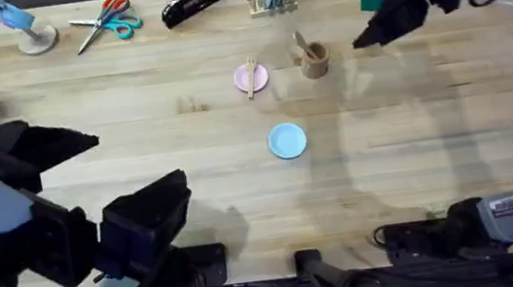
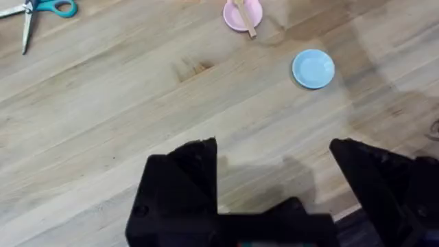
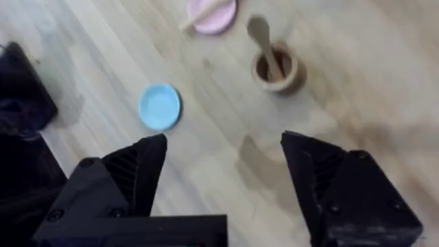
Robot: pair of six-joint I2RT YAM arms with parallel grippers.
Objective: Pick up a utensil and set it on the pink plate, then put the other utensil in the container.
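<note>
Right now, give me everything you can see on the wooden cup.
The wooden cup is a small tan-brown cylinder, apparently wood, standing upright on the table, open mouth up. The spoon stands in it, handle down inside, oval bowl sticking out above the rim and leaning to one side. The cup sits just right of the pink plate in the overhead view, apart from it. Nothing else touches it; both grippers are away from it.

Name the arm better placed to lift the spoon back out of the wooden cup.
Right. Its open claw hangs close to the tan wooden cylindrical cup holding the pale wooden spoon; the left claw sits far back near its own base.
</note>
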